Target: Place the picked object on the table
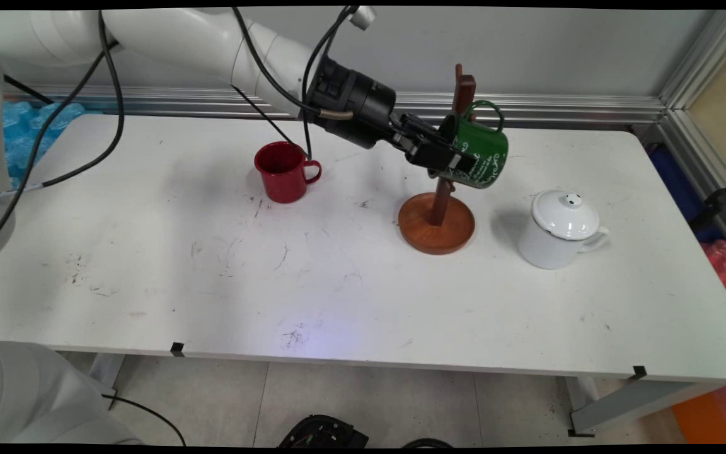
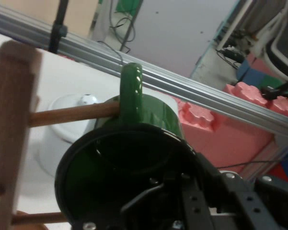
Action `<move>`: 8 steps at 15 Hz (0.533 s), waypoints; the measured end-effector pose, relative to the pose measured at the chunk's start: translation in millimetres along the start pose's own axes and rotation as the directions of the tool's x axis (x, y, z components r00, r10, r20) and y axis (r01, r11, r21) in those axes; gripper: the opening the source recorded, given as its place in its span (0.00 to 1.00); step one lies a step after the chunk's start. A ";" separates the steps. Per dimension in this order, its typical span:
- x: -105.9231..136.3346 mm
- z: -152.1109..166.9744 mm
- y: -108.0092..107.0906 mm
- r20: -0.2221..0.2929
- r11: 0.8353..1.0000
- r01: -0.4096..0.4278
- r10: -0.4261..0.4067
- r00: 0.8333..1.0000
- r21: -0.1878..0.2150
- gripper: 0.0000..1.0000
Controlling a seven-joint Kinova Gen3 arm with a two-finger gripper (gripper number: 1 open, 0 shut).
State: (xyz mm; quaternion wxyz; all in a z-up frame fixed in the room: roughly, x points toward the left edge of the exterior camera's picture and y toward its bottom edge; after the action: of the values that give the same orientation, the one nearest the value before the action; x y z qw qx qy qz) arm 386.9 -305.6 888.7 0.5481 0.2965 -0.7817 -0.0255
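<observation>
The pincer [image 1: 448, 159] is closed on the rim of a green mug [image 1: 479, 151], with one finger inside the mug's mouth and the other on its outer wall. The mug is held on its side, above the bench [image 1: 149, 277] and not touching it, with its mouth turned toward the arm and its white lettering facing the camera. Its handle [image 2: 131, 91] points up. In the hand view a wooden peg [image 2: 72, 114] of the mug tree [image 1: 438, 214] passes through the ring of this handle, so the mug is at the peg while the pincer holds it.

The mug tree is a dark wooden post on a round brown base. The base stands on the bench directly below the pincer, and the top of the post rises just behind the mug.

Beyond the held mug, farther from the arm, a white pot with a lid [image 1: 558, 230] stands upright on the bench, near the tree base but apart from it. On the arm's side of the pincer, well apart from it, a red mug [image 1: 284, 171] stands upright with its mouth open to the top and its handle turned toward the tree.
</observation>
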 end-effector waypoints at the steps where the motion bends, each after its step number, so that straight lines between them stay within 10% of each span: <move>1: 2.0 -0.4 3.8 0.002 1.000 -0.006 0.006 1.000 -0.009 0.00; 8: 11.5 -6.9 29.2 0.020 0.998 -0.036 0.037 0.999 -0.055 0.00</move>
State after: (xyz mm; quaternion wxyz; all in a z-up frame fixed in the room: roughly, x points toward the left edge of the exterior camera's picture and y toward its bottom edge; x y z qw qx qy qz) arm 377.6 -285.2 911.8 0.5479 0.2668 -0.7918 -0.0400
